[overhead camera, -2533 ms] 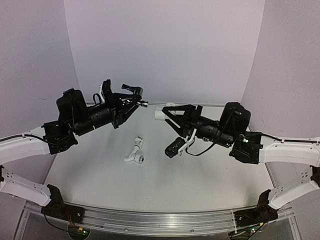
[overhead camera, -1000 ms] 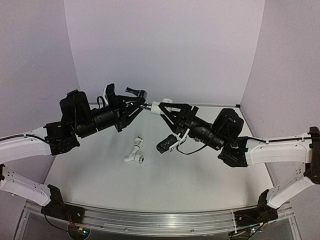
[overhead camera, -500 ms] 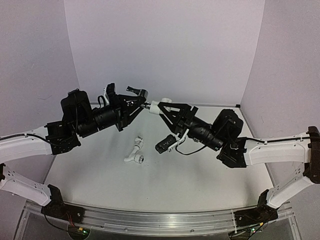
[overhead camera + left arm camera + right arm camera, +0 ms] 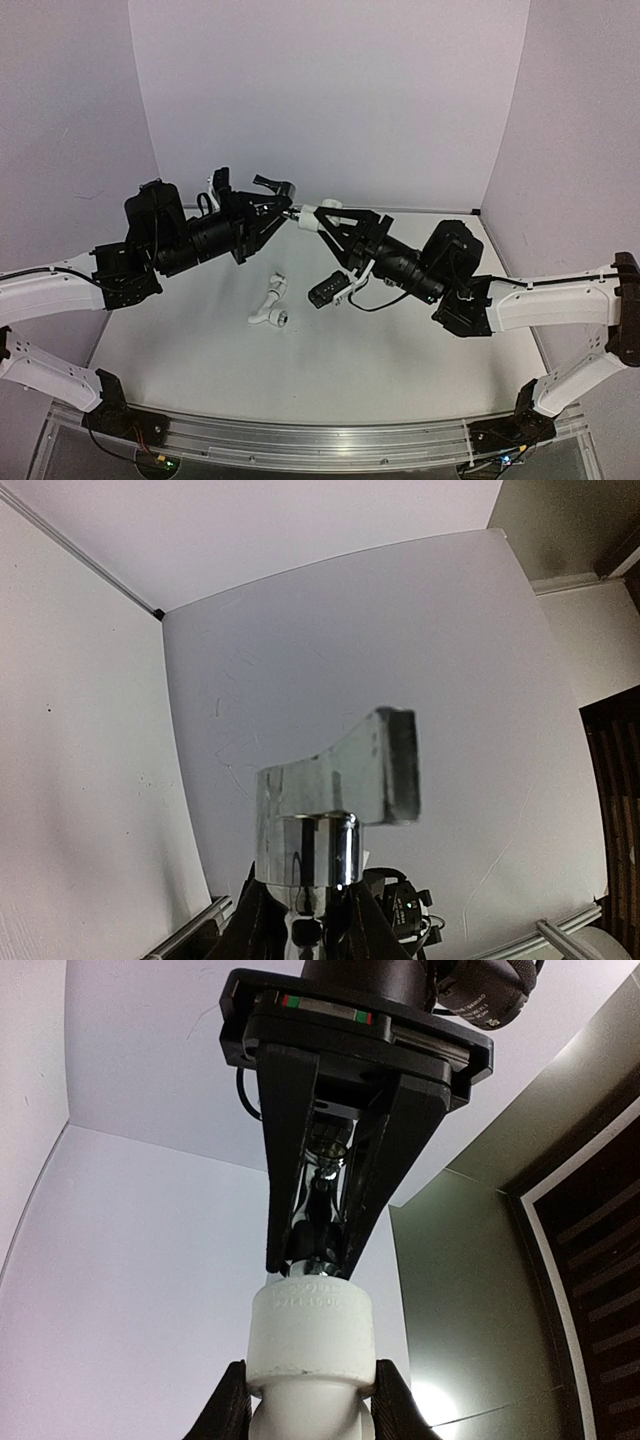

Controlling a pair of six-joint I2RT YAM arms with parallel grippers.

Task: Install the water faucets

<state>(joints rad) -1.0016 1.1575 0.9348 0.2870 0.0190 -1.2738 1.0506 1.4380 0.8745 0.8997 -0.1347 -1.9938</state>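
Chrome: one faucet [image 4: 318, 848] touches one gripped white fitting [image 4: 310, 1335]; one loose fitting [image 4: 268, 310] apart.

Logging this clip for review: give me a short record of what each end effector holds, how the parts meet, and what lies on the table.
left end effector: shut on metal faucet
right end effector: shut on white fitting
contact: faucet's end at the fitting's mouth, in mid-air; depth cannot be told
table: one more white pipe part, lying apart from both arms
stage: joining faucet to fitting
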